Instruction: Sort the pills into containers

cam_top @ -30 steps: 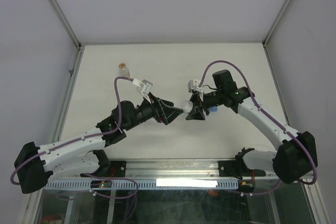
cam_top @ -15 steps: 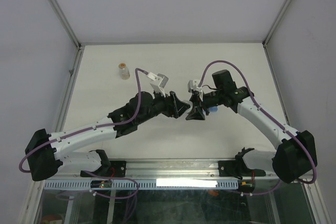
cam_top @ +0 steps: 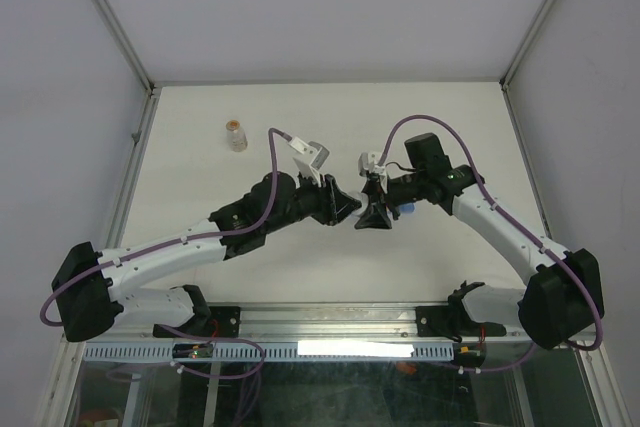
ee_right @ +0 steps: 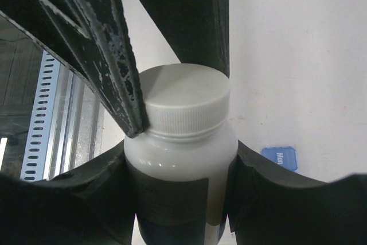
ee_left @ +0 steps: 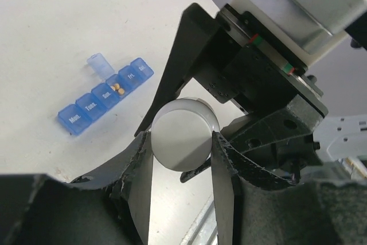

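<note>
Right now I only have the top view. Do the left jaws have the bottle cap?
Observer: Yes. The left wrist view shows the white cap pinched between the left jaws.
Operator: Is the right arm holding the bottle?
Observer: Yes. The right jaws grip the bottle by its body, below the cap.
Operator: Is the organiser ready?
Observer: One lid on the organiser stands open, and tan pills lie in that compartment.
</note>
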`<state>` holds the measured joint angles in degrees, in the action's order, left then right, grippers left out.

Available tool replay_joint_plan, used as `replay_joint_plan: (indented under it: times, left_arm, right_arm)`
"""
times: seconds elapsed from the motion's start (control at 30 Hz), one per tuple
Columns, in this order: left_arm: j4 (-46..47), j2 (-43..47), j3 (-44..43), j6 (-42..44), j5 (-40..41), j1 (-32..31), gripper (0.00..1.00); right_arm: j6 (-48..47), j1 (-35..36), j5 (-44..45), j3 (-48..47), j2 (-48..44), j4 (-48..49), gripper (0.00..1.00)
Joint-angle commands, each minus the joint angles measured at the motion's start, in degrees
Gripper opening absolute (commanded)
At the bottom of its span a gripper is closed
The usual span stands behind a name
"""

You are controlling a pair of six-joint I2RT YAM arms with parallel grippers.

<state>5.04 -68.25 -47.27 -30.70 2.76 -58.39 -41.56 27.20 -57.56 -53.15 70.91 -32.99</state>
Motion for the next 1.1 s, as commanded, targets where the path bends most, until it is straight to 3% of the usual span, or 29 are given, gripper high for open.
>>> replay_joint_plan:
  times: [0.0, 0.17, 0.47, 0.67, 0.73, 0.93, 1.07]
  left_arm:
    - [5.6, 0.0, 0.1, 7.6, -12.0, -0.4, 0.23]
    - [13.9, -1.7, 3.7, 19.9, -27.8, 0.7, 0.26]
    - [23.6, -8.2, 4.1, 26.9, -49.3, 5.5, 0.25]
    - [20.1, -10.3, 1.7, 36.7, -58.0, 7.5, 0.27]
    - [20.2, -10.1, 1.5, 37.3, -58.0, 8.6, 0.35]
    - [26.0, -6.0, 4.4, 34.8, -50.4, 10.3, 0.88]
    - [30.0, -2.4, 8.0, 32.8, -43.7, 10.8, 0.99]
  right_arm:
    - [-0.3, 0.2, -2.0, -2.6, -0.4, 2.4, 0.00]
    - [-1.0, 0.1, -3.0, -2.6, -0.7, 1.8, 0.00]
    - [-4.1, 0.1, -5.7, -2.6, -1.4, -0.3, 0.00]
    - [-5.3, 0.1, -5.9, -2.6, -1.9, -1.0, 0.00]
    - [-5.4, 0.1, -5.7, -2.6, -1.9, -1.0, 0.00]
    - [-5.6, 0.1, -5.5, -2.7, -1.8, -1.2, 0.00]
    - [-5.7, 0.1, -5.6, -2.7, -1.7, -1.3, 0.00]
